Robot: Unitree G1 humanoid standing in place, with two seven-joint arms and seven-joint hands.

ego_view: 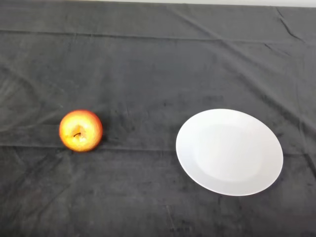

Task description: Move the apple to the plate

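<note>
Round red-yellow apple (80, 130) with glossy skin and stem dimple facing up, on the left of the worktop (158, 59) under dark wrinkled cloth, smooth white round plate (229, 151) well apart on the right, bare

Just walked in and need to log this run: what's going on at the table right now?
Nothing is being handled at this moment; no part of the robot shows. A red and yellow apple sits on the dark cloth at the left, stem end facing up. A white plate lies apart from it at the right, with nothing on it. The apple has not yet been moved to the plate.
</note>
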